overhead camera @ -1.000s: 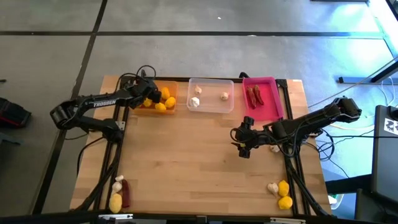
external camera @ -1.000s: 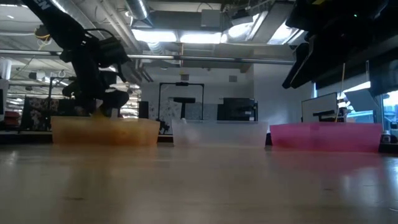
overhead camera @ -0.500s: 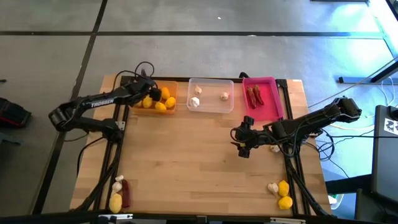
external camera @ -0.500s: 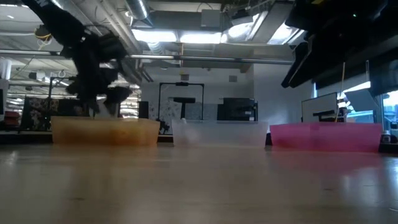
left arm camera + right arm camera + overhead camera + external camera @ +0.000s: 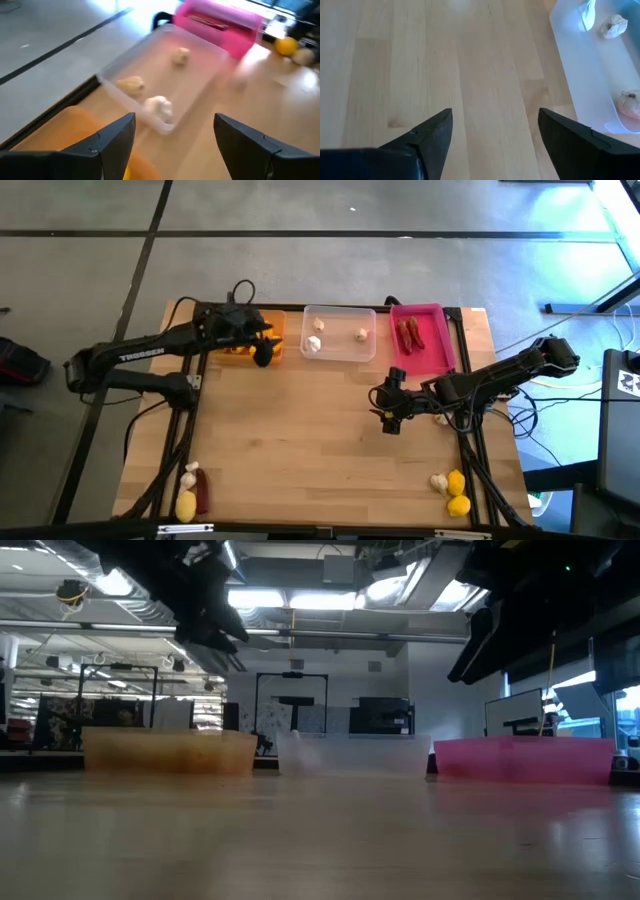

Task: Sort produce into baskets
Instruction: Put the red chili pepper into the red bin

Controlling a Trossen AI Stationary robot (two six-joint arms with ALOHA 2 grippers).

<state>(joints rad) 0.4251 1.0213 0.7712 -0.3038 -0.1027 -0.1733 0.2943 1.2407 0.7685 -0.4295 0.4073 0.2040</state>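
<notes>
Three baskets stand along the far edge: an orange tray (image 5: 275, 328), a clear tray (image 5: 340, 332) holding three garlic bulbs (image 5: 160, 106), and a pink tray (image 5: 420, 338) holding dark red chilies (image 5: 410, 332). My left gripper (image 5: 262, 352) hangs open and empty above the orange tray's near right corner, well above the tray rims in the low view (image 5: 210, 615). The arm hides most of that tray's lemons. My right gripper (image 5: 388, 416) hovers open and empty over bare wood right of centre (image 5: 490, 145).
Loose produce lies at the near left corner (image 5: 190, 490): garlic, a chili and a lemon. Garlic and two lemons lie at the near right corner (image 5: 452, 488). One garlic bulb (image 5: 441, 418) lies beside the right arm. The table's middle (image 5: 300, 420) is bare wood.
My left gripper has risen out of the orange tray and swung toward the table's right and near side, tipping from pointing steeply down to a flatter slant. It now looks across the clear tray.
</notes>
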